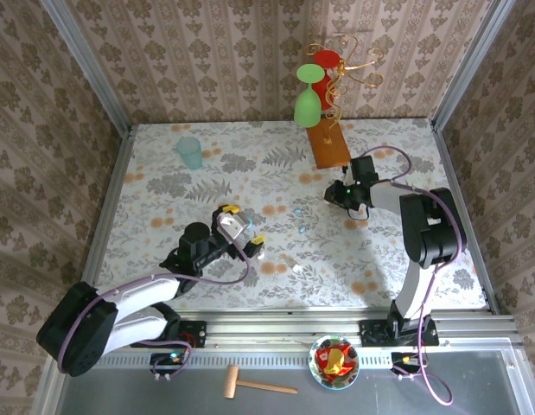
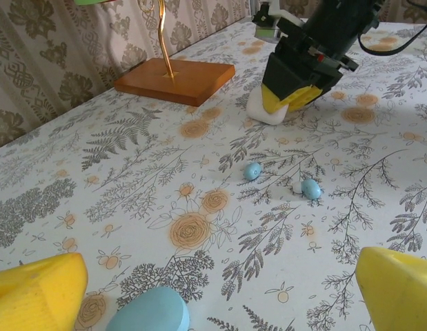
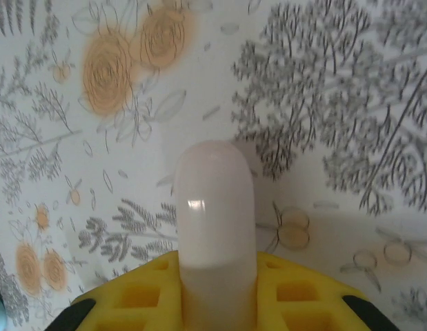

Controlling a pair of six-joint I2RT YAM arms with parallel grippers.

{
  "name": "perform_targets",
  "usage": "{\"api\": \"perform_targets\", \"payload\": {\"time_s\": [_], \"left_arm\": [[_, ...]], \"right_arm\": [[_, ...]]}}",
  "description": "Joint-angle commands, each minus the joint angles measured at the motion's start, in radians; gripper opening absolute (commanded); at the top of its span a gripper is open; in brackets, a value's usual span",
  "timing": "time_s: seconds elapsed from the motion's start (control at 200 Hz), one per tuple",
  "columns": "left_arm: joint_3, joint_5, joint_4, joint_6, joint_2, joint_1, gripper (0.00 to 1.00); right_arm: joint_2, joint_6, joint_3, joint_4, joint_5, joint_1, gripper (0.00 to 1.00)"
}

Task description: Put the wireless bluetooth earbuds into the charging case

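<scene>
As none is inserted: earbuds [image 2: 252,170] lie loose near white case [image 2: 263,112].
Right end effector [image 2: 288,96]: clamps that case.
Left end effector [image 2: 220,276]: wide open.

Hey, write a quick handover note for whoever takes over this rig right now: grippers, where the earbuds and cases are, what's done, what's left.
Left gripper: open, with the blue case lying on the table between its fingers.
Right gripper: shut on the white case, down at the table.
Two blue earbuds lie loose on the table between the arms.
Done: white case gripped; neither blue earbud is in a case.
Left: pick up the earbuds and seat them in a case.
</scene>
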Motion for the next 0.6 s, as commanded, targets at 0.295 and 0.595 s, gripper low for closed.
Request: {"api": "perform_targets", "payload": {"time_s": [0.295, 0.595], "left_arm": [[0.124, -0.145, -0.347, -0.366, -0.026, 0.154, 1.00], [0.202, 0.095, -0.479, -0.650, 0.065, 0.465, 1.00]], "right_arm": [[-0.226, -0.111, -0.125, 0.027, 0.173, -0.012, 0.76], [-0.415, -0.573, -0.184, 0.103, 0.154, 0.269, 0.82]]}}
